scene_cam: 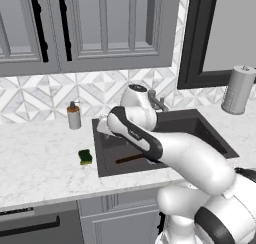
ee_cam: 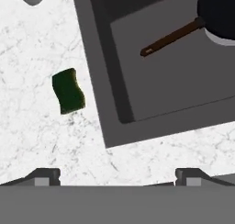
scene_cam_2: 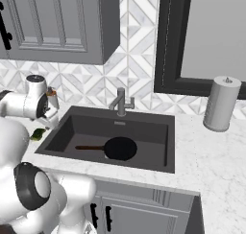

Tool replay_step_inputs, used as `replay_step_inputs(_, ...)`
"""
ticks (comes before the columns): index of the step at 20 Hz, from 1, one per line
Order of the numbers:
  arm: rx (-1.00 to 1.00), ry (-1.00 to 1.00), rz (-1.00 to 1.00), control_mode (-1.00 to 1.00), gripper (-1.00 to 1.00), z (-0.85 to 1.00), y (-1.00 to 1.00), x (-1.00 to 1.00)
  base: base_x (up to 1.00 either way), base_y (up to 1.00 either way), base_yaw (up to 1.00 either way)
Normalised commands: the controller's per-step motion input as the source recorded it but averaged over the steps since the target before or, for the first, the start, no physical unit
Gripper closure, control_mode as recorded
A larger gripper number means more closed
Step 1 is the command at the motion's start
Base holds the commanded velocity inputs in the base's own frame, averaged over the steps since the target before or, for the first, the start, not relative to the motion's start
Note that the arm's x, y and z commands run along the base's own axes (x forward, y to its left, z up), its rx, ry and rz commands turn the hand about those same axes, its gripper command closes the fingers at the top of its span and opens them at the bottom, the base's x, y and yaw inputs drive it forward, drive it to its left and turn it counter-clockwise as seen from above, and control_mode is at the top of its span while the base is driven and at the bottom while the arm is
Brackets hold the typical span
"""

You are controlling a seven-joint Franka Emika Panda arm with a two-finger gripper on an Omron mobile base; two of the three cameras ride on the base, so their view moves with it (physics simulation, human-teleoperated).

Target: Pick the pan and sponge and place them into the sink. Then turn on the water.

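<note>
- tabletop (scene_cam: 40, 163): white marble, around the sink (scene_cam_2: 158, 127); dark basin recessed
- pan (scene_cam_2: 120, 148): flat in the sink, handle pointing left
- gripper (ee_cam: 117, 176): spread wide, empty, above the sink's left rim
- sponge (ee_cam: 68, 91): on the tabletop, just left of the sink

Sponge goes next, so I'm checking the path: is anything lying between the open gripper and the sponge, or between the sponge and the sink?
Nothing visible. The sponge lies alone on bare counter beside the sink; the gripper is above, open.
</note>
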Motion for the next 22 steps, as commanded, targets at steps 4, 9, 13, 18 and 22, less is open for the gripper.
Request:
replay_step_inputs(4,-0.07,0.0,0.25,-1.0,-1.0,-0.01,0.87,0.0,0.0,0.0,0.0)
replay_step_inputs(9,-0.14,-0.04,0.14,-1.0,-1.0,-0.08,0.76,0.0,0.0,0.0,0.0)
replay_step_inputs(13,-0.11,-0.04,0.01,-1.0,-1.0,-0.03,0.21,0.0,0.0,0.0,0.0)
replay_step_inputs(18,-0.12,-0.04,0.0,-1.0,-1.0,-0.1,-0.05,0.06,0.0,0.0,0.0)
replay_step_inputs(22,-0.06,-0.01,-0.01,-1.0,-1.0,-0.19,-0.03,0.23,0.0,0.0,0.0)
